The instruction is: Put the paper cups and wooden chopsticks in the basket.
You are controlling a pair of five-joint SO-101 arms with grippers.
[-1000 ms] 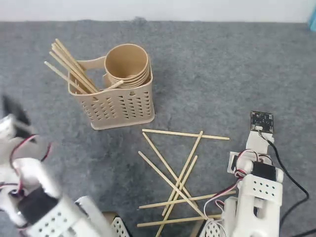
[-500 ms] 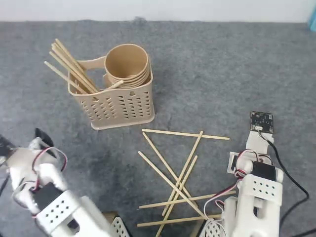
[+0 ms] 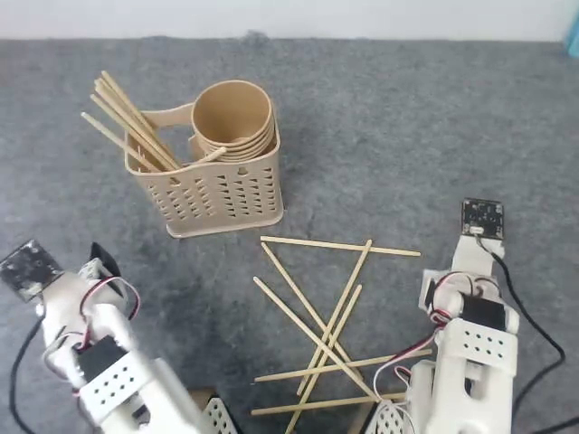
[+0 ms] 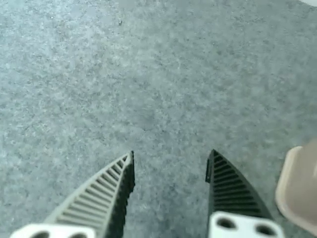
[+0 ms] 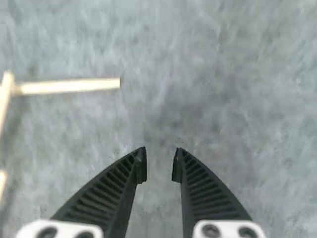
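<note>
The beige slotted basket [image 3: 217,190] stands at the back left with stacked paper cups [image 3: 232,117] and a bundle of wooden chopsticks [image 3: 127,122] inside. Several loose chopsticks [image 3: 330,312] lie crossed on the grey carpet in front of it. My left arm [image 3: 86,334] is at the front left; its gripper [image 4: 171,158] is open over bare carpet, with a basket corner [image 4: 297,191] beside it. My right arm [image 3: 470,316] is at the front right; its gripper [image 5: 159,152] stands open by a narrow gap, empty, near one chopstick end [image 5: 67,86].
Grey carpet [image 3: 407,136] covers the table, with free room at the back right. A pale wall edge [image 3: 289,18] runs along the far side. Cables [image 3: 529,316] trail from the right arm.
The left arm has swung from the left edge in toward the front left, and its camera board now shows. The right arm has shifted slightly.
</note>
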